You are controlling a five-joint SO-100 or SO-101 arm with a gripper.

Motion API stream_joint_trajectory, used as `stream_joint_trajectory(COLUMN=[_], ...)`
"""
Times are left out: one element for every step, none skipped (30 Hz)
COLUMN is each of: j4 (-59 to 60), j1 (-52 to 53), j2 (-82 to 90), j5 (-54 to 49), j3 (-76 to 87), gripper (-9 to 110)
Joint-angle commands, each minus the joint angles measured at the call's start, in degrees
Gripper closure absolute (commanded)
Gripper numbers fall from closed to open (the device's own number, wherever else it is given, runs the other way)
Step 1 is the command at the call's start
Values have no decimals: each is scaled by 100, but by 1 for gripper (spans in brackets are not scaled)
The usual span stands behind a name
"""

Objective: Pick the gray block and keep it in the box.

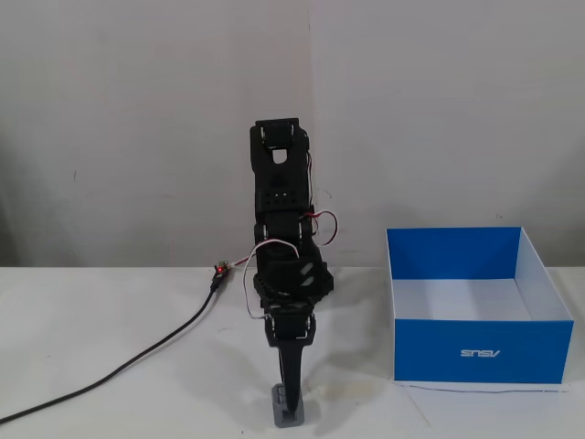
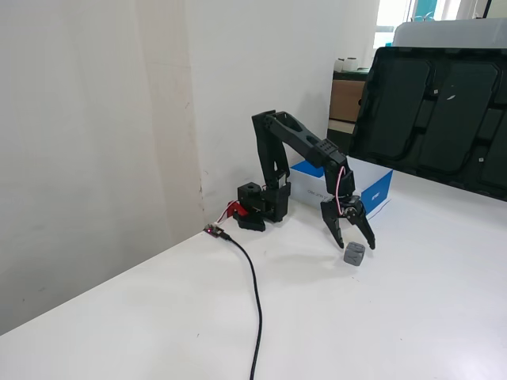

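Observation:
The gray block (image 1: 287,413) (image 2: 354,253) is a small cube on the white table, near its front edge in a fixed view. My gripper (image 1: 292,395) (image 2: 354,241) hangs just over it with its fingers spread open, one tip on each side of the block's top and nothing held. In a fixed view the black finger (image 1: 292,370) covers the block's upper middle. The box (image 1: 478,350) (image 2: 379,191), blue walled and white inside, stands to the right of the arm, with nothing visible inside.
A black cable (image 1: 137,365) (image 2: 255,293) runs from the arm's base across the table. A large dark tray-like panel (image 2: 432,111) leans behind the box in a fixed view. White walls stand behind the arm.

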Motion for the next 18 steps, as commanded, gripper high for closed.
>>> stream_joint_trajectory(j4=[-123,-123,-123,-123,-123,-141,-149,-149,-149,-149,-149,-149,-149,-132,-105,-88,-79,-79], j1=[-79,-79,-79,-79,-62,-53,-35,-26,-18,0,0,9,18,26,26,35,44,53], j2=[-62,-114,-167,-202,-246,-281,-325,-387,-448,-510,-580,-633,-686,-738,-773,-809,-817,-817], j5=[35,35,35,35,35,35,35,35,35,35,35,35,35,35,26,26,26,18], j3=[-457,-475,-492,-519,-536,-554,-589,-615,-650,-694,-747,-782,-826,-870,-914,-940,-949,-958], gripper=[74,74,74,73,73,73,73,73,72,72,72,72,72,72,73,73,74,76])
